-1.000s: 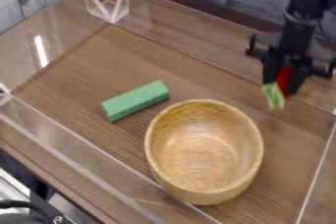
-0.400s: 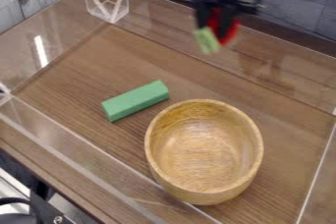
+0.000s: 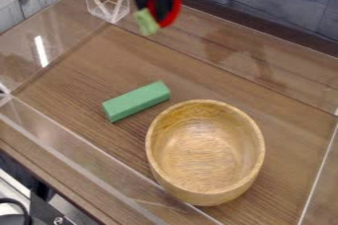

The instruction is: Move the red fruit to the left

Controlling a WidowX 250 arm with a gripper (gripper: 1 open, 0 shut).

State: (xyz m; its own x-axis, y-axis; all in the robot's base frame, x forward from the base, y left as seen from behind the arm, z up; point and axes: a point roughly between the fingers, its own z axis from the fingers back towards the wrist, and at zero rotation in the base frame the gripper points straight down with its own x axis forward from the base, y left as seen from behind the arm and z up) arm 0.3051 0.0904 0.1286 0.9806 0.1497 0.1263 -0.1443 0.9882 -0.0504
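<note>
And here on the tabletop [image 3: 99,91] sits the wooden bowl [image 3: 205,152], round, wide and bare inside, near the table's front edge! Just beside it, the green rectangular block [image 3: 136,102] lies flat at a slant, and a white wire piece [image 3: 106,5] stands by the back edge!

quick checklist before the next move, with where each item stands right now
1. Red fruit in the hand: ok, it hangs at the hand, green leafy end downward
2. Fruit over the left part of the picture's far side: cannot tell, it is near the middle and the target spot is unmarked
3. Fruit away from the wooden bowl: ok, the bowl is well nearer the camera
4. Green block out of the way: ok, it lies beside the bowl, apart from the fruit
5. Fruit's height above the table: cannot tell from this view
</note>
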